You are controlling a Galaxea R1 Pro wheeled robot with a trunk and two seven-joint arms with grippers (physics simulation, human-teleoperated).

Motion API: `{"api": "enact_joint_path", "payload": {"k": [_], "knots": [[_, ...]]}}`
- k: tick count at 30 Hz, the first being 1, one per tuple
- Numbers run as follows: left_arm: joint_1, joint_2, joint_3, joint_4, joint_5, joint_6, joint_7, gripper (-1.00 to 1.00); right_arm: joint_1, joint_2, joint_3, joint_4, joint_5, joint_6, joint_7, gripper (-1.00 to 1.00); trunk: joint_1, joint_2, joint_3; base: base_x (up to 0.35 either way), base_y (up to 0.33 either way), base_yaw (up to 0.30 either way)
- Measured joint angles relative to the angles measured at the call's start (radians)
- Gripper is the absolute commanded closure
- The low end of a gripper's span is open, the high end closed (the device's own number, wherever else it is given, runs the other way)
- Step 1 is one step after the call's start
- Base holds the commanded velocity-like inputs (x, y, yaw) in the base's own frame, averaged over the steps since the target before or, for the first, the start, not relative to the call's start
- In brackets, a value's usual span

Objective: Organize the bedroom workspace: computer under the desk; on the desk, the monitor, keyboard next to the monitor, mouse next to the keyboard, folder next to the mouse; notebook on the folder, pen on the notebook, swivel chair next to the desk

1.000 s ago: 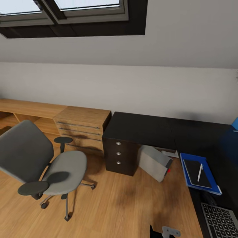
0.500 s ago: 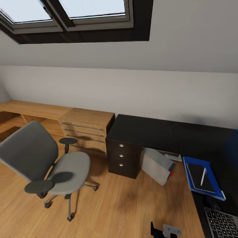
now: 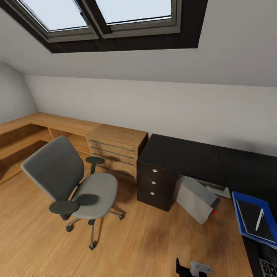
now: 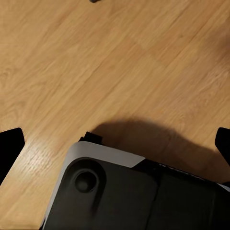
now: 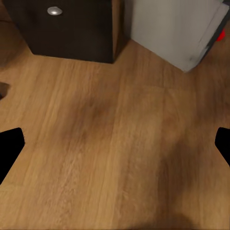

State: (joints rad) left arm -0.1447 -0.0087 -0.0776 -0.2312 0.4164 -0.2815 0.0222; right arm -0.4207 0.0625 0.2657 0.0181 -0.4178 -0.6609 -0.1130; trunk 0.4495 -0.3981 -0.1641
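The grey swivel chair (image 3: 77, 184) stands on the wooden floor, well left of the black desk (image 3: 184, 156), whose three drawers (image 3: 154, 181) have silver knobs. The light grey computer (image 3: 196, 198) leans under the desk and shows again as the computer (image 5: 172, 28) beside the drawer block (image 5: 67, 28). On the desk's right wing lies the blue folder (image 3: 236, 207), carrying the dark notebook (image 3: 250, 217) and the white pen (image 3: 259, 220). A corner of the keyboard (image 3: 268, 266) peeks in. The monitor is out of view. My left gripper (image 4: 115, 146) and right gripper (image 5: 115, 146) hang open over the floor.
A light wooden drawer unit (image 3: 115, 148) adjoins the desk's left end, and a low wooden shelf (image 3: 46, 125) runs on along the wall into the left corner. Skylights sit in the sloped ceiling. My own base (image 4: 120, 191) lies below the left gripper.
The whole head view has shifted right and down, so the camera turned left and upward. Chair, desk, computer and the folder stack keep their places in the room.
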Motion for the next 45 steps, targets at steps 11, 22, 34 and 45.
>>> {"api": "enact_joint_path", "payload": {"k": [11, 22, 34, 45], "knots": [[0.0, 0.002, 0.001, 0.003, 0.002, -0.001, -0.001, -1.0, 0.0, 0.0, 0.0, 0.0, 0.0, 0.0, -0.02, -1.0, 0.0, 0.0, 0.0, 0.0, 0.0, 0.286], [0.0, 0.0, -0.007, 0.005, 0.0, 0.001, -0.001, -1.0, 0.0, 0.003, 0.001, 0.0, 0.002, 0.001, -0.053, -1.0, 0.0, 0.0, 0.0, 0.0, 0.0, 0.288], [0.0, -0.002, -0.008, 0.045, 0.0, 0.01, 0.005, -1.0, 0.0, 0.003, 0.0, 0.0, 0.001, 0.001, -0.062, -1.0, 0.0, 0.0, 0.0, 0.0, 0.0, 0.289], [0.0, -0.004, -0.007, 0.118, 0.0, 0.01, 0.004, -1.0, 0.0, 0.002, -0.001, 0.0, -0.002, 0.001, -0.062, -1.0, 0.0, 0.0, 0.0, 0.0, 0.0, 0.292]]}}
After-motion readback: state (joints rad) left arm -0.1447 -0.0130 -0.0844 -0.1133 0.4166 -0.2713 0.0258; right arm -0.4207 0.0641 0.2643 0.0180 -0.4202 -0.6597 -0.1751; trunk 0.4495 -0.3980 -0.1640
